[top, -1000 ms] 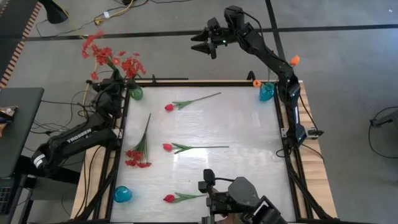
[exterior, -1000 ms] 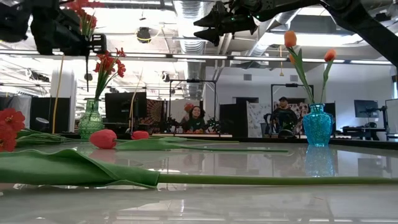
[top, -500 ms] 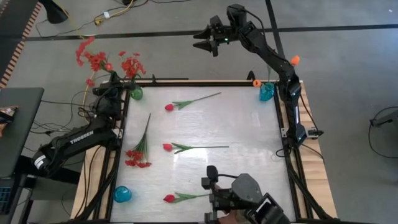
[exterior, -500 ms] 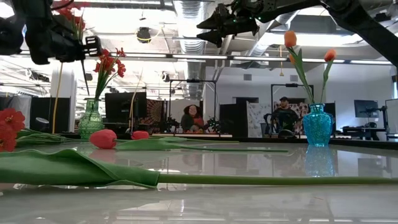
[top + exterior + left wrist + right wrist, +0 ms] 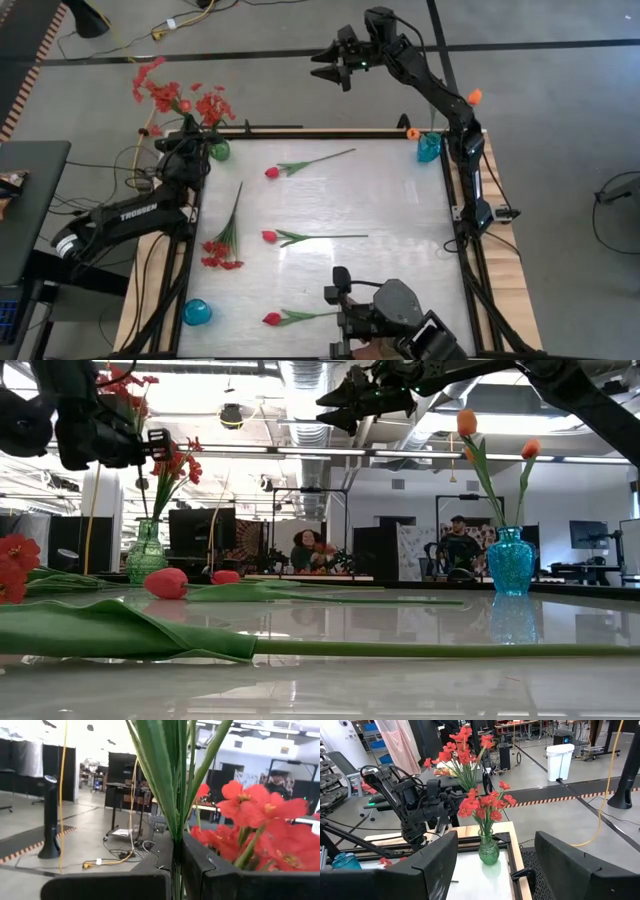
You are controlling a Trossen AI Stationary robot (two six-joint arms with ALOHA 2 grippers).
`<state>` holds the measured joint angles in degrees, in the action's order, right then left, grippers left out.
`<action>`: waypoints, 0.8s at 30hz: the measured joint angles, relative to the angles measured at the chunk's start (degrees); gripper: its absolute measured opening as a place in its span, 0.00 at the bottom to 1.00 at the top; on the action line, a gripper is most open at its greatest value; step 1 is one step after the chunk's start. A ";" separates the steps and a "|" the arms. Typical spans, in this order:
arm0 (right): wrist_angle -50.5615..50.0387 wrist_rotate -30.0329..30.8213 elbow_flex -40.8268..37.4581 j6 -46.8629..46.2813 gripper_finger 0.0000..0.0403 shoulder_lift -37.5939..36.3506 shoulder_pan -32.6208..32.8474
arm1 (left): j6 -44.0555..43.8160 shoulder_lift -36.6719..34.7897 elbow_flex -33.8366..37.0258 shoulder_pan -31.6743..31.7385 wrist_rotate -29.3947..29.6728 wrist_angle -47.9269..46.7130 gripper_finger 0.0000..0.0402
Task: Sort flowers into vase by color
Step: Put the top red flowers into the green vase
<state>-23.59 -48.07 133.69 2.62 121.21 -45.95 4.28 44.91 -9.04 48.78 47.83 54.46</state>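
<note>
My left gripper (image 5: 188, 147) is at the table's far left corner, shut on a red many-bloom spray (image 5: 157, 90) that stands upright beside the green vase (image 5: 218, 150). That vase holds another red spray (image 5: 487, 807). My right gripper (image 5: 327, 68) hangs open, high beyond the far edge, touching nothing. A red spray (image 5: 224, 240) and three pinkish-red tulips (image 5: 300, 164) (image 5: 300, 237) (image 5: 290, 317) lie flat on the table. Two orange tulips (image 5: 467, 422) stand in the blue vase (image 5: 429, 147) at the far right corner. My left gripper pinches the spray's bundle of green stems (image 5: 176, 851) between its two fingers (image 5: 150, 870), which lie level across the stems. The spray is lifted clear and upright, blooms (image 5: 125, 380) above the gripper, stem (image 5: 141, 480) hanging below toward the green vase's neck.
A second blue vase (image 5: 196, 312) stands at the near left corner. Another dark device (image 5: 385, 315) sits at the near edge. The table right of the tulips' stems is mostly bare white surface (image 5: 400, 200). People sit in the room beyond the far edge (image 5: 310, 550).
My left gripper has swayed with the spray, first a little away from the green vase, then back toward it, and has come down slightly. It has stayed shut on the stems throughout.
</note>
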 joint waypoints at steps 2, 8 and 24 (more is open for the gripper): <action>-0.10 0.00 0.02 0.28 0.72 0.00 0.00 | 1.82 1.74 0.00 0.08 -0.01 3.57 0.00; -1.03 -0.04 0.02 0.50 0.72 0.00 0.00 | 5.05 5.71 -0.01 0.08 -0.02 8.17 0.00; -1.29 -0.09 0.02 0.89 0.72 0.00 -0.48 | 0.51 10.41 -0.02 0.08 -0.57 1.71 0.00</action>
<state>-24.88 -48.16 133.71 3.51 121.21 -46.44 4.79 55.32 -9.06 48.86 47.26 56.17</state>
